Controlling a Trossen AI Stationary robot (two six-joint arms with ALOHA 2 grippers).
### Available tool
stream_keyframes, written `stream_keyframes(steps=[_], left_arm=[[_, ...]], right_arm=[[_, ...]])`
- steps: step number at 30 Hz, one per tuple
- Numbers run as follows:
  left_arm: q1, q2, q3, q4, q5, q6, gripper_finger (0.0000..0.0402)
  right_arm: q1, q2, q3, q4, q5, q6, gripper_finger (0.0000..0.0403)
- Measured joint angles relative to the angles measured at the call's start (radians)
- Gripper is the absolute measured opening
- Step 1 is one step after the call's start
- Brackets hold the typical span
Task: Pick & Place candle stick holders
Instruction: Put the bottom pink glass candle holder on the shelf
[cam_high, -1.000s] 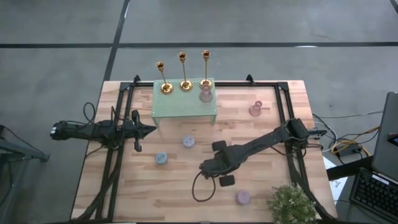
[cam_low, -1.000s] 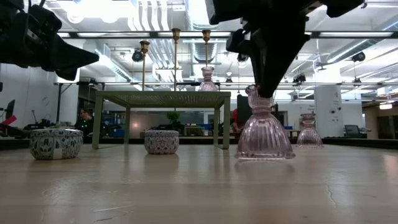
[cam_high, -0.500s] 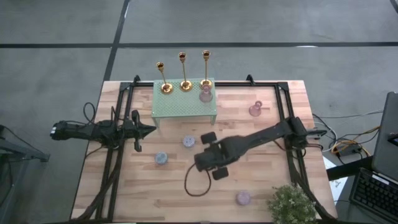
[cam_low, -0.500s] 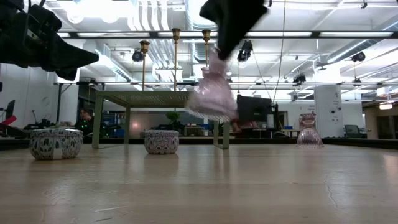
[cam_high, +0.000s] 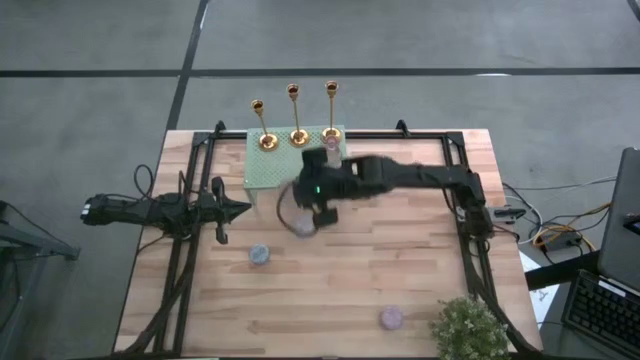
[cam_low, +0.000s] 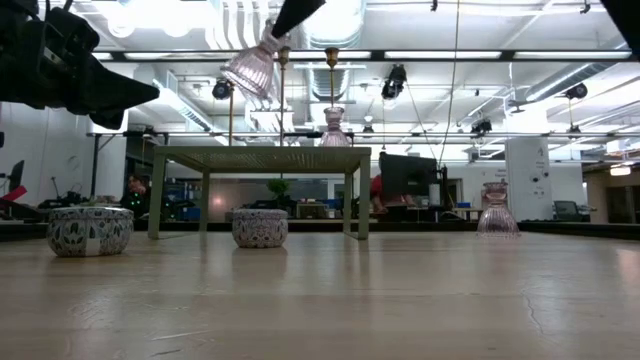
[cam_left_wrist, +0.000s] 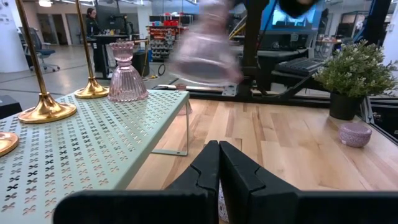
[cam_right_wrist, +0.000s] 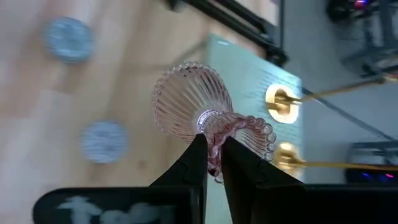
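Observation:
My right gripper (cam_high: 312, 192) is shut on a pinkish glass holder (cam_low: 252, 68), high over the table beside the pale green rack (cam_high: 290, 170). Three gold candlesticks (cam_high: 298, 135) and a second pink holder (cam_high: 330, 150) stand on the rack by their bases. A third pink holder (cam_low: 497, 210) stands on the table. Blue holders (cam_high: 259, 254) (cam_low: 260, 227) and a purple one (cam_high: 391, 318) sit on the table. My left gripper (cam_high: 245, 208) is shut and empty at the table's left (cam_left_wrist: 219, 163). My right gripper pinches the wall of the pink holder's beaded top rim between its two fingers, above the narrow neck and the flared ribbed base (cam_right_wrist: 183, 99). The holder is lifted clear, tilted, with its flared base (cam_low: 248, 75) pointing down and away from the fingers.
A bushy potted plant (cam_high: 468, 328) stands at the table's near right corner. Black frame rails (cam_high: 180, 270) run along both sides of the table. The right arm (cam_high: 420, 178) stretches across the far half of the table.
My right gripper has lifted the pink holder off the table's near middle and carried it up and toward the far left, to the rack. The holder has tipped from upright to tilted and hangs clear of the table.

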Motion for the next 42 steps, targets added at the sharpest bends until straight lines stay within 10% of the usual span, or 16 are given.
stream_keyframes(steps=[42], left_arm=[[-0.001,0.000,0.000,0.000,0.000,0.000,0.0012]], right_arm=[[-0.231,0.090,0.000,0.013,0.038,-0.065,0.0027]])
